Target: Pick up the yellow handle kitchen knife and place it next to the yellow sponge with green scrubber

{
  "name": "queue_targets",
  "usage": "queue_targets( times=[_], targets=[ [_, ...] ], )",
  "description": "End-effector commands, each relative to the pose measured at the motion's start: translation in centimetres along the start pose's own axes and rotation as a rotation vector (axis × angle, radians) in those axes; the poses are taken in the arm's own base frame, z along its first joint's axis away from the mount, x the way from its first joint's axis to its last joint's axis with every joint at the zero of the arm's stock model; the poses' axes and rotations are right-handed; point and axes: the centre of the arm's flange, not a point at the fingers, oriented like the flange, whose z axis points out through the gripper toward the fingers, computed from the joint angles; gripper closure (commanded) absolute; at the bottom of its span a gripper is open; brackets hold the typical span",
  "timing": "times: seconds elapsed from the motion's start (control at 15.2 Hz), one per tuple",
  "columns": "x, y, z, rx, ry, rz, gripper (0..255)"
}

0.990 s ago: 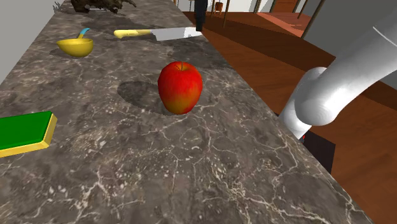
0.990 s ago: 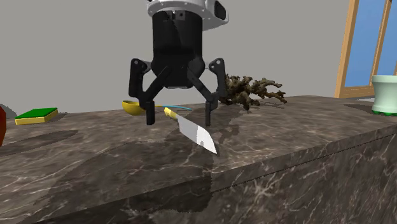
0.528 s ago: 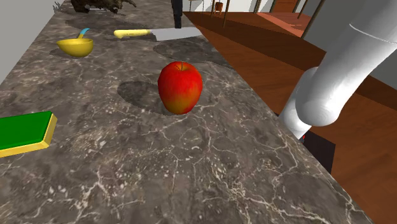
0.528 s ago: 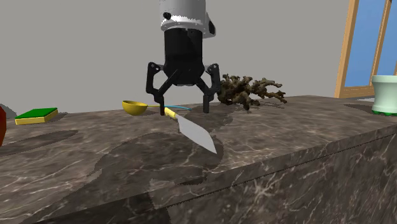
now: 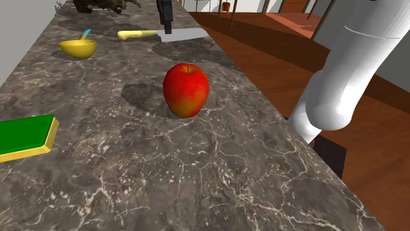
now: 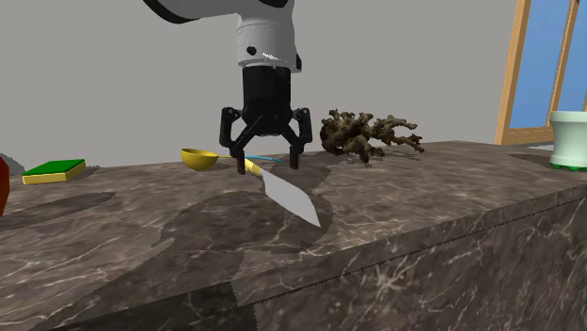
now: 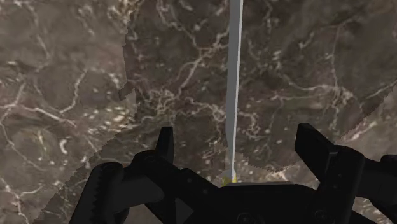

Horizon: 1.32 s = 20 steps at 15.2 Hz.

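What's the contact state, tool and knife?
Apart. Wrist view: the open tool straddles the knife blade, countertop showing between it and each finger.

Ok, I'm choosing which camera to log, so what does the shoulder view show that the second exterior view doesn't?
Shoulder view adds the reddish wooden floor and the whole round red apple. Second exterior view adds the open black two-finger gripper in full, a pale greenish-white pot and a blue wooden-framed window. Shared: the yellow-handled grey-bladed kitchen knife, the yellow bowl and the green-topped yellow sponge.
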Motion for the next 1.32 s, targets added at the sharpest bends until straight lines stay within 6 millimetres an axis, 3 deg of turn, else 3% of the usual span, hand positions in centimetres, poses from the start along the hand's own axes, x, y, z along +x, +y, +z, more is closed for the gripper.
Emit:
queue_targets(
  times=[0.0, 0.2, 0.66, 0.73, 1.25],
  targets=[
    [0.0, 0.0, 0.9, 0.000, 0.000, -0.002, 0],
    [0.0, 0.0, 2.3, 0.000, 0.000, -0.002, 0],
    [0.0, 0.0, 2.3, 0.000, 0.000, -0.002, 0],
    [0.0, 0.0, 2.3, 0.000, 0.000, -0.002, 255],
    [0.0, 0.0, 2.3, 0.000, 0.000, -0.002, 255]
  ],
)
